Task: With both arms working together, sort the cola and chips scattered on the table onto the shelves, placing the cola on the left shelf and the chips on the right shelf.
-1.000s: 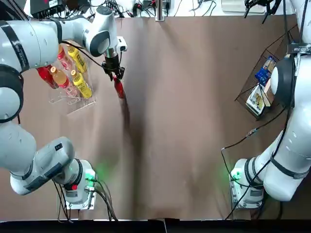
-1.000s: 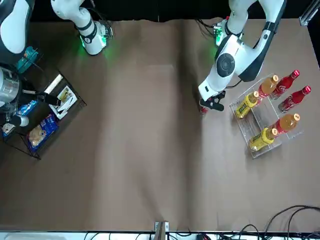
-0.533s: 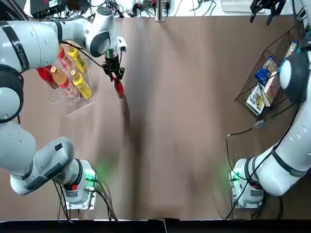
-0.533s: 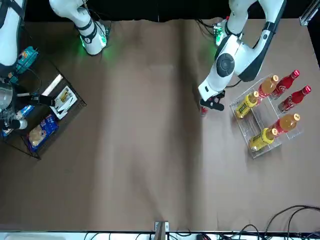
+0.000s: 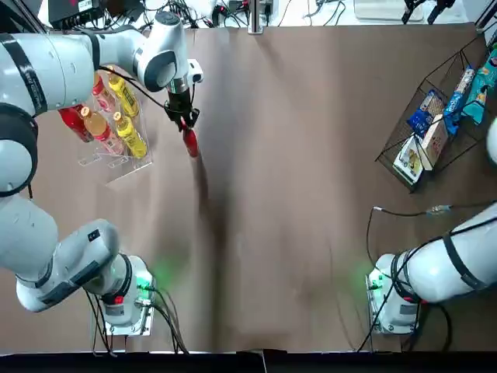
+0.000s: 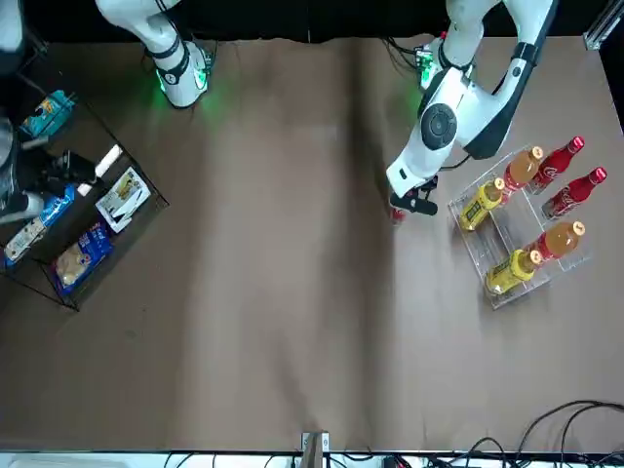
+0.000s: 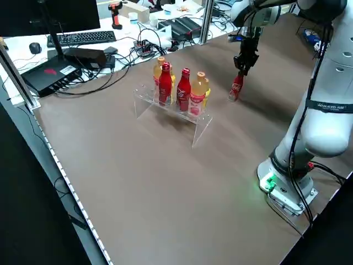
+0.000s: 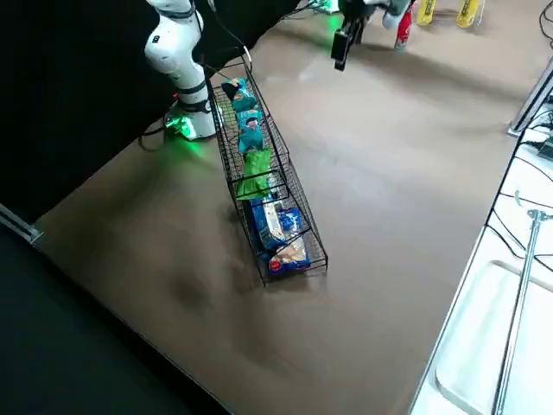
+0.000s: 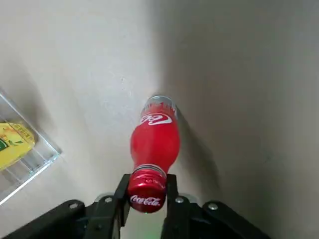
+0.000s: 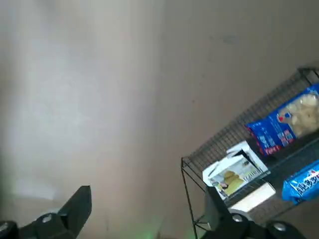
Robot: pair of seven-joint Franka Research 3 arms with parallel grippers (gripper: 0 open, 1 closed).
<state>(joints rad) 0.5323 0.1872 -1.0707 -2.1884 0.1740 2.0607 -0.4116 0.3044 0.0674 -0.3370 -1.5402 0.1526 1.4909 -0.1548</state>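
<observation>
While upright, cola [image 9: 153, 142] between tool [image 9: 145, 201] fingers.

The cola bottle [image 9: 154, 144] is red with a red cap and white script. On the clear left shelf [image 5: 116, 159] stand red, amber and yellow bottles [image 5: 128, 134]. The black wire right shelf [image 8: 268, 186] holds teal and green chips [image 8: 252, 175].

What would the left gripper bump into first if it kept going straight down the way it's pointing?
The left gripper is shut on the cap of a cola that stands right under it. Going straight down, it would probably just press that bottle harder against the table; nothing else seems to be in the way.
</observation>
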